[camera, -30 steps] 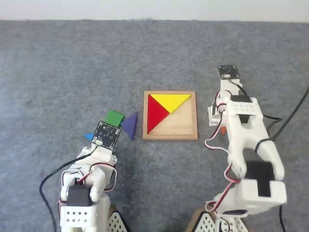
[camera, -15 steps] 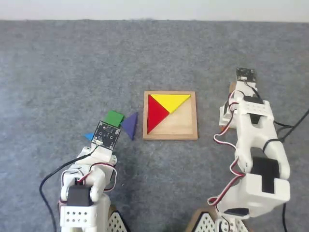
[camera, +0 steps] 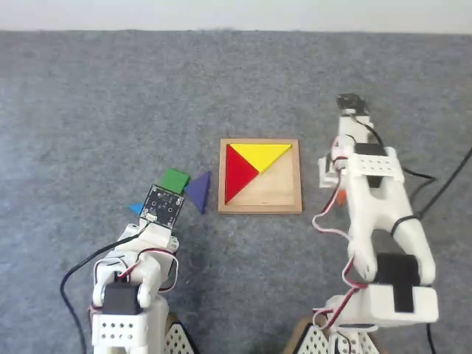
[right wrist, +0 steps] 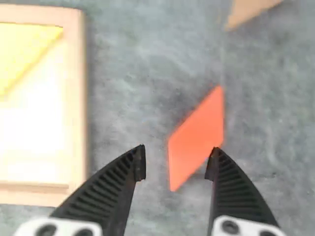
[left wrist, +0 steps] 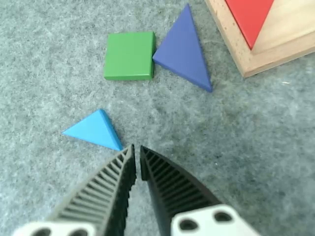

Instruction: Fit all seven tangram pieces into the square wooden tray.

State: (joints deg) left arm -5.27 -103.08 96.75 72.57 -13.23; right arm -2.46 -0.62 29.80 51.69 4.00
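High view: grey felt-like counter [camera: 88,96]. The square wooden tray [camera: 259,209] sits mid-counter between the two arms. Inside it lie two pieces. The yellow triangle [camera: 261,153] is along the far edge and the red triangle [camera: 237,175] along the edge facing the left arm. They meet along one side. The rest of the tray floor is bare wood. Outside the tray, on the left arm's side, the dark blue triangle [camera: 199,190] is nearest the tray. The green square [camera: 175,180] is just beside it and the light blue triangle [camera: 135,208] a little farther out. The left arm [camera: 136,269] reaches toward these three. The right arm [camera: 376,203] stretches alongside the tray's other edge. A sliver of the orange parallelogram [camera: 340,197] shows beside it.

Left wrist view: left tool [left wrist: 137,152] has its fingers together, tips over the counter just beside the light blue triangle [left wrist: 93,130]. Beyond it, the green square [left wrist: 129,55] touches a corner of the dark blue triangle [left wrist: 184,49]. A tray corner [left wrist: 246,61] with the red triangle [left wrist: 248,17] is near.

Right wrist view: right tool [right wrist: 177,153] has its fingers spread wide. The orange parallelogram [right wrist: 197,133] lies flat on the counter between them, unclamped and apart from the tray rim [right wrist: 78,98]. A tan piece [right wrist: 248,10] lies farther off, cut by the frame edge.
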